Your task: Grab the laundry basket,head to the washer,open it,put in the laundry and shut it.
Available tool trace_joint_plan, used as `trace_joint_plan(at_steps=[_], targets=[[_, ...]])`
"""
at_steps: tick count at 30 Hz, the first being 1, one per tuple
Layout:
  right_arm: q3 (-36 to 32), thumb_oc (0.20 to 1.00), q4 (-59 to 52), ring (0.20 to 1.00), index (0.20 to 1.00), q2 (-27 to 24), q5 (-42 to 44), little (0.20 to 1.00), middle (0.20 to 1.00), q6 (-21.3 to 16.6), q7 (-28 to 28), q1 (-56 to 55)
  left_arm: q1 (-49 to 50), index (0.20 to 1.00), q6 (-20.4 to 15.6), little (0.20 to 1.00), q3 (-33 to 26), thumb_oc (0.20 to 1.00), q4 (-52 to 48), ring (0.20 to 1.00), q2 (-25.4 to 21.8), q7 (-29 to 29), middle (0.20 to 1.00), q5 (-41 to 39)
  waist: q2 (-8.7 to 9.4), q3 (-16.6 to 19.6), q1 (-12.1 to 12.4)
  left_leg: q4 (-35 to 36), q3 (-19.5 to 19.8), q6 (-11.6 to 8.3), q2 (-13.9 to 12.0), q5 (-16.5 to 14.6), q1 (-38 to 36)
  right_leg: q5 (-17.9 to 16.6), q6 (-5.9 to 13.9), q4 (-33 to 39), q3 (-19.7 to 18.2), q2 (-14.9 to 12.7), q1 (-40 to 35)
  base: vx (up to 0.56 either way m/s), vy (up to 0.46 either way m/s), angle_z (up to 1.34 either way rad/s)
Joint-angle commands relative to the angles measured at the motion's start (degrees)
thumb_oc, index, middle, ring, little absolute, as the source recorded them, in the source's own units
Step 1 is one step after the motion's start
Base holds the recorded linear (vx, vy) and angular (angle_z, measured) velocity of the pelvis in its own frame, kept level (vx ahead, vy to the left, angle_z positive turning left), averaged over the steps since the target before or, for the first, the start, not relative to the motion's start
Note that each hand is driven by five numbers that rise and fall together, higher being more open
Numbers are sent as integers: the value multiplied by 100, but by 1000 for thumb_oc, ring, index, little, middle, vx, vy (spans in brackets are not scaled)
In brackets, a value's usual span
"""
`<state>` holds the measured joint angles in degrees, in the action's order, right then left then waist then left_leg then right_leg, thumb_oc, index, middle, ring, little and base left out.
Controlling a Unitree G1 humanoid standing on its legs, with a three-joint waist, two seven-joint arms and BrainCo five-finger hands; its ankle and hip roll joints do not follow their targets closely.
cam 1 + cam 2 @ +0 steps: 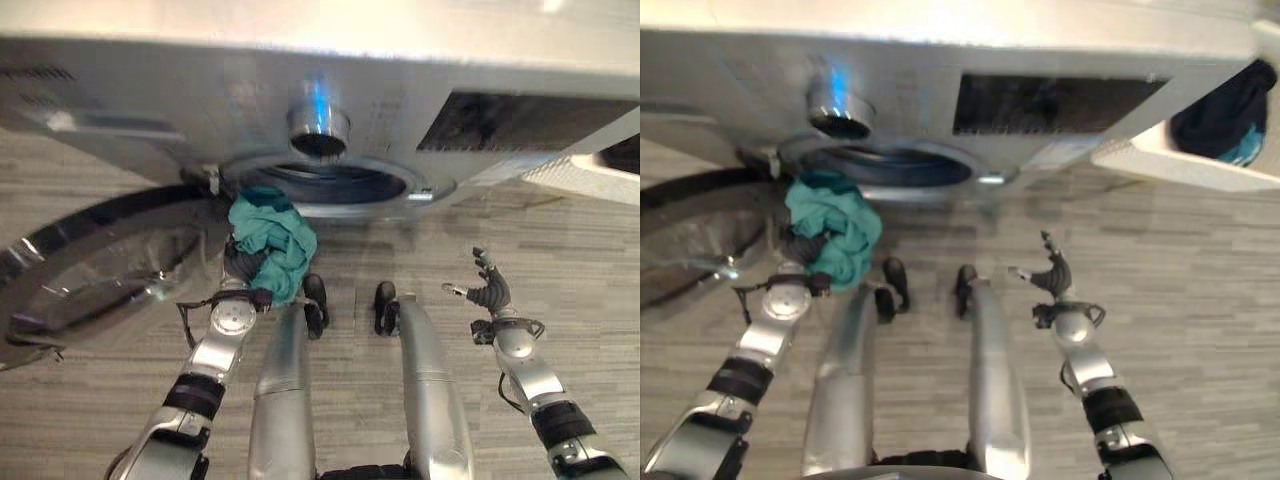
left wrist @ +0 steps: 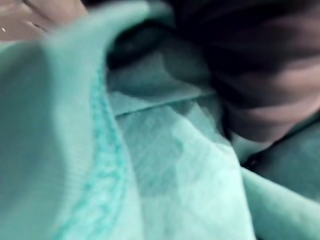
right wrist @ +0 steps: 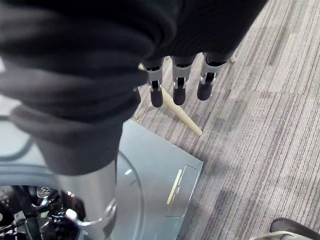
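Note:
A bundle of teal cloth (image 1: 275, 240) hangs at the lower left rim of the washer's round drum opening (image 1: 330, 185). My left hand (image 1: 243, 268) is curled into the cloth from below and holds it up; the cloth (image 2: 150, 165) lies close against its dark cover. The washer door (image 1: 100, 260) stands swung open to the left. To the right, apart from the washer, my right hand (image 1: 490, 285) hangs with relaxed fingers (image 3: 180, 90) and nothing in it. The white laundry basket (image 1: 1210, 150) at the far right holds dark and teal laundry.
A silver dial (image 1: 318, 125) sits on the washer's front panel above the opening, beside a dark display (image 1: 520, 120). Striped grey carpet (image 1: 560, 230) lies in front of the washer. In the right wrist view a pale wooden leg (image 3: 185, 117) and my own foot (image 3: 295, 230) show.

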<state>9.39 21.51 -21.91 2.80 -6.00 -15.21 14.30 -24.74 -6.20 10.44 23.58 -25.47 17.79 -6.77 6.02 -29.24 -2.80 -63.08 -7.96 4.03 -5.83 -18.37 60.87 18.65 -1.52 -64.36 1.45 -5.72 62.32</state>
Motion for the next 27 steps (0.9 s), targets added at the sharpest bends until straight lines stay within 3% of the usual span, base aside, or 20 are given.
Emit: trace_joint_plan(at_steps=[1, 4, 9, 13, 16, 17, 21, 23, 27], targets=[[-113, 1000, -359, 1000, 1000, -47, 159, 1000, 1000, -393, -216, -443, -756, 200, -393, 200, 110, 200, 122, 200, -72, 497, 200, -298, -229, 751, -179, -246, 447, -109, -380, -220, 517, 46, 87, 278, -30, -57, 348, -3, -62, -3], [-88, 1000, -459, 1000, 1000, -54, 237, 1000, 1000, -479, -161, -496, -1314, 200, -410, 200, 240, 200, 385, 200, -233, 625, 200, -363, -240, 810, -266, -541, 533, -101, -409, -308, 870, 158, 36, -52, -58, -43, 692, 2, -53, 4], [86, 1000, -610, 1000, 1000, -175, 370, 1000, 1000, -700, 14, -583, -2905, 200, -441, 200, 714, 200, 1068, 200, -882, 789, 200, -494, -277, 904, -484, -822, 600, -123, -434, -379, 1387, 215, 23, -365, -63, -1, 1220, -10, -40, 7], [181, 1000, -712, 1000, 1000, -399, 433, 1000, 1000, -864, 124, -538, -4263, 200, -285, 200, 1447, 200, 1462, 200, -1653, 1160, 200, 104, -344, 981, -641, -1008, 652, -129, -513, -405, 1801, 104, 94, -397, -51, 126, 1573, 5, -29, -7], [194, 1000, -757, 1000, 1000, -532, 503, 1000, 1000, -971, 188, -488, -4919, 200, -263, 200, 2030, 200, 1907, 200, -2052, 1113, 200, 472, -349, 981, -679, -1046, 687, -114, -560, -406, 1987, 3, 155, -325, -40, 203, 1726, -5, -1, -14], [177, 1000, -773, 1000, 1000, -656, 580, 1000, 1000, -1023, 239, -534, -5435, 1000, -168, 1000, 2577, 1000, 2278, 1000, -2375, 917, 1000, 734, -387, 978, -739, -1104, 727, -79, -593, -393, 2152, -96, 216, -253, -15, 282, 1848, 5, 3, -22], [149, 1000, -774, 1000, 1000, -685, 604, 1000, 1000, -1019, 283, -623, -5448, 1000, 0, 1000, 2742, 1000, 2540, 1000, -2282, 640, 1000, 988, -412, 1002, -734, -1142, 753, -61, -568, -391, 2199, -128, 217, -238, 23, 308, 1892, 7, -4, -10], [138, 1000, -711, 1000, 1000, -682, 671, 1000, 1000, -923, 348, -617, -5342, 1000, 106, 1000, 2781, 1000, 2752, 1000, -2094, 175, 1000, 938, -438, 1037, -732, -1103, 745, -59, -509, -362, 2188, -131, 205, -209, 13, 302, 1871, 0, 0, 0], [163, 1000, -588, 1000, 1000, -693, 718, 1000, 1000, -900, 430, -548, -5300, 1000, 90, 1000, 2604, 1000, 2828, 1000, -1810, 30, 1000, 748, -448, 1151, -698, -855, 738, -96, -380, -284, 2091, -129, 192, -104, 10, 245, 1806, -1, -13, 8]])
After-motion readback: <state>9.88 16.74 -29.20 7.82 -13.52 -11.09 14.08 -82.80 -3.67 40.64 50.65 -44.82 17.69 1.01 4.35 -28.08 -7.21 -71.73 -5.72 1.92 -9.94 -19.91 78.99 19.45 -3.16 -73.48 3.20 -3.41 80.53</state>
